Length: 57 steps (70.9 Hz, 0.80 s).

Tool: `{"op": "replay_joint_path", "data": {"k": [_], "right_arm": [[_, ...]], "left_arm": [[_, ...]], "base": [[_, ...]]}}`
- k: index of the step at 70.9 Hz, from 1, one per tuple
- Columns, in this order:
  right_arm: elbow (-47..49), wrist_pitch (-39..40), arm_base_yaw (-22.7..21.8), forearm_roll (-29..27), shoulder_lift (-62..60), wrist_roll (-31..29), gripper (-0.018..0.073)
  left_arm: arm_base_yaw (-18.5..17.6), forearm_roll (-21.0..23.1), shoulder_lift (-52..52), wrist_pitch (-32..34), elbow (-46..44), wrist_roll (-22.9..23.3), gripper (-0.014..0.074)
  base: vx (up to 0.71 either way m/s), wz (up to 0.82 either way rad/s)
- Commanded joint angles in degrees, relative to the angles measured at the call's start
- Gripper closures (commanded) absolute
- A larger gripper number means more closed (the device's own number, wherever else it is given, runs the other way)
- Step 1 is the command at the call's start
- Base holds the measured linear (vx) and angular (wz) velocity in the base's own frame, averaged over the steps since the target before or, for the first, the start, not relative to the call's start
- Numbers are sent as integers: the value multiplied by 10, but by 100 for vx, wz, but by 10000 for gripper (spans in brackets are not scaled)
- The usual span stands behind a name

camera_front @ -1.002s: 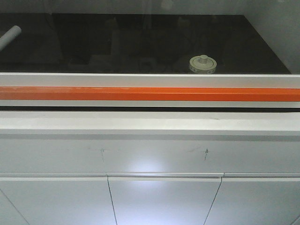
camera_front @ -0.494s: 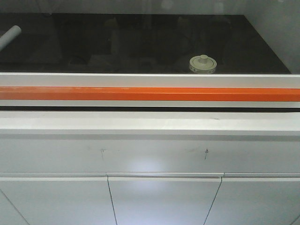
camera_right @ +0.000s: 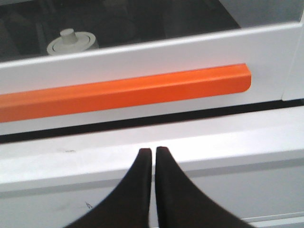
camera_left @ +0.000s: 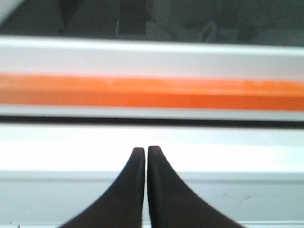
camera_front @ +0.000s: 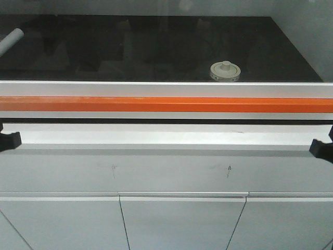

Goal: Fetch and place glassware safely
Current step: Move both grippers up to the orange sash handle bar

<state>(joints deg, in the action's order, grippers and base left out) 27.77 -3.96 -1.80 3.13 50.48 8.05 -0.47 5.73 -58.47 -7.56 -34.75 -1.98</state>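
My left hand (camera_left: 145, 149) is two smooth black fingers (camera_left: 126, 194), wide at the base and curving to narrow blunt tips. My right hand (camera_right: 153, 151) looks the same. The front view shows only black blocky corners of them.

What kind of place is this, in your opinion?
Probably a laboratory fume hood: a white window frame with an orange bar, a black work surface behind it holding a lidded jar, and white cabinets below.

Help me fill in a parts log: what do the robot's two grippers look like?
The left gripper and the right gripper look alike: each has two plain black jaws, broad at the base, curving inward to narrow blunt tips. No markings or cables show on them.
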Motion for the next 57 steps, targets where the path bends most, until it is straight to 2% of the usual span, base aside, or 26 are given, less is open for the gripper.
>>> {"op": "replay_joint_path", "data": {"k": [1,9,17,23,36,57], "right_arm": [[-29,115,-2,0,-2,1,563],[-86,228,-2,16,-2,-6,563],[-131,360,-2,58,7,-12,563],[-147,419,-2,71,35,-12,563],[-147,519,-2,73,128,-15,563],[-145,686,-2,71,283,-44,563]], "left_arm": [[-4,8,6,135,36,0,603],[-4,-14,4,249,96,0,603],[-4,-66,4,380,147,0,603],[-4,-87,4,450,172,1,603],[-4,-88,-31,544,190,0,603],[-4,-88,-129,649,190,0,603]], "base": [[0,0],[0,0],[0,0],[0,0],[0,0],[0,0]]}}
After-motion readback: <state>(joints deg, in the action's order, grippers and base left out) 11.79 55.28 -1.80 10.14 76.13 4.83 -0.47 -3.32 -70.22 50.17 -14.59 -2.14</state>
